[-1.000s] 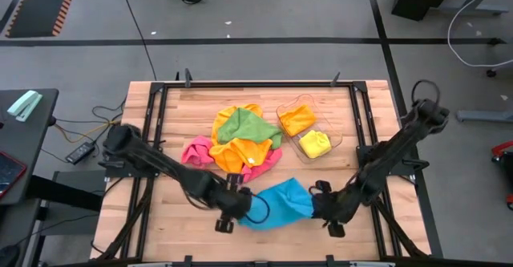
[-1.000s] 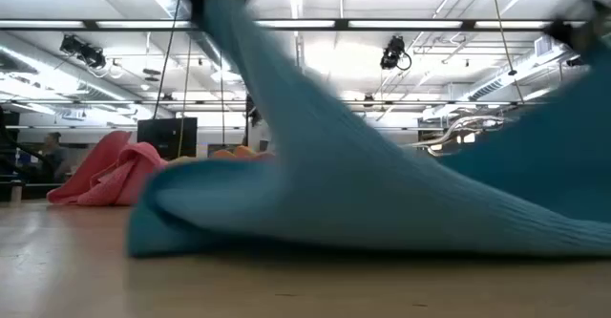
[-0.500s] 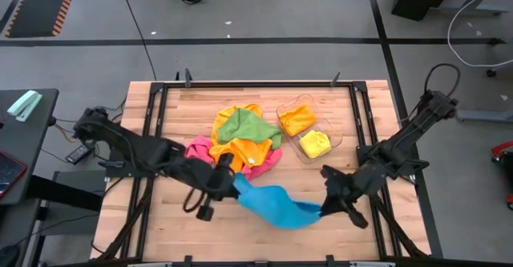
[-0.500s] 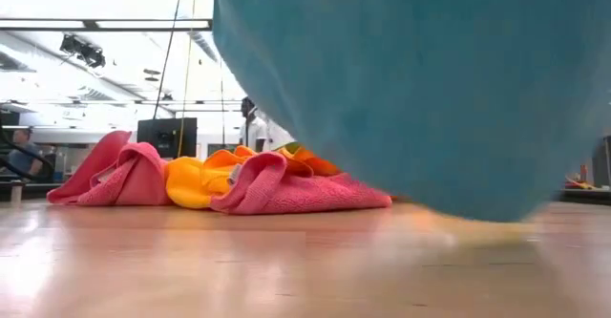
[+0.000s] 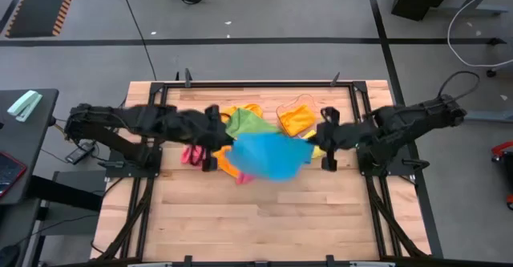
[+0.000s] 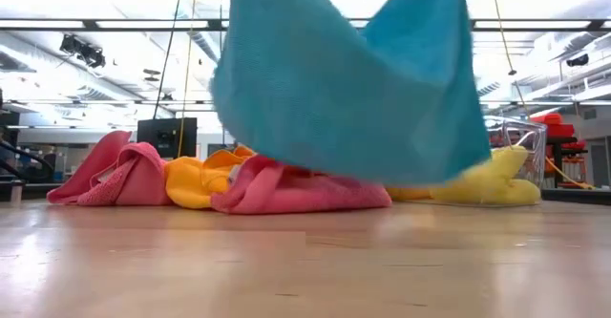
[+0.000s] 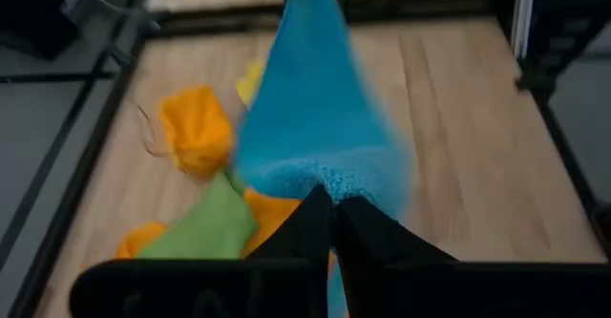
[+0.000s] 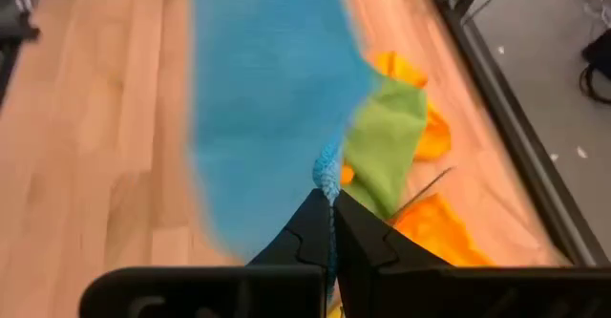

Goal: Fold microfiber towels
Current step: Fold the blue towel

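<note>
A blue microfiber towel [image 5: 268,156] hangs spread in the air between my two grippers, over the middle of the table. My left gripper [image 5: 220,143] is shut on its left end and my right gripper [image 5: 321,141] on its right end. In the low view the blue towel [image 6: 353,89] sags well above the wood. Behind it a loose pile lies on the table: a green towel [image 5: 247,124], orange towels [image 6: 196,180] and pink towels [image 6: 115,177]. My left gripper pinches a bunched corner of the blue towel [image 7: 329,182] between its two fingers, slanting down from the table's left side. The cloth runs away from the fingers and hangs clear of the table. My right gripper pinches the opposite corner by its edge [image 8: 327,170] between its two fingers, slanting down from the table's right side. The towel sags between the two holds, lifted clear, its lower edge [image 6: 382,175] off the wood.
A clear plastic tray [image 5: 282,107] at the far right holds an orange towel [image 5: 296,119] and a yellow towel [image 6: 487,182]. Bare wood lies across the table's near half [image 5: 264,219]. Black frame rails [image 5: 156,131] run along the table's sides.
Both grippers have risen and gone toward the table's far edge, carrying the blue towel. It lay crumpled on the near part of the table and now hangs lifted clear and spread out between them, in front of the pile.
</note>
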Controlling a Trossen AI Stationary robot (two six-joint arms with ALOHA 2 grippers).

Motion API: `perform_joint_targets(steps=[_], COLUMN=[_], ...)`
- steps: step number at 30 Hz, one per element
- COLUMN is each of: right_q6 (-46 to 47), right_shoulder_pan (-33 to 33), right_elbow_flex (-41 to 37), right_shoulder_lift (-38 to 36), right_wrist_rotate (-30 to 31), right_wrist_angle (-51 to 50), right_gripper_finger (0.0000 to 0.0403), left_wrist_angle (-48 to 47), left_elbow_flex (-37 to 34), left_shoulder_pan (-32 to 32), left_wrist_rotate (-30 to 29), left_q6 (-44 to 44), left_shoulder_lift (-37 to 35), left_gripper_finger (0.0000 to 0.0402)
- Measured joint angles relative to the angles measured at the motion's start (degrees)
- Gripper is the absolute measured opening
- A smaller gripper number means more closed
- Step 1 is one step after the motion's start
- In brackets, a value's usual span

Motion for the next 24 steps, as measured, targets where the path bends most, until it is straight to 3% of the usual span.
perform_joint_targets(steps=[4,8,17,24], right_q6=[-3.0,-1.6,9.6,16.7], right_shoulder_pan=[1.1,4.4,15.5,20.6], right_elbow_flex=[2.2,-1.0,-18.7,-25.7], right_shoulder_lift=[0.0,1.3,7.2,12.1], right_wrist_rotate=[-1.2,-6.4,-15.2,-17.4], right_wrist_angle=[-0.4,-0.3,14.8,22.6], right_gripper_finger=[0.0012,0.0012,0.0012,0.0012], left_wrist_angle=[0.4,-1.5,-2.3,3.0], left_elbow_flex=[0.1,0.1,0.0,0.0], left_shoulder_pan=[-2.4,-7.8,-20.1,-24.7], left_wrist_rotate=[0.3,0.3,0.4,3.0], left_q6=[-0.2,-2.5,-8.7,-14.1], left_shoulder_lift=[-1.7,0.9,17.7,29.8], left_gripper_finger=[0.0018,0.0008,0.0021,0.0014])
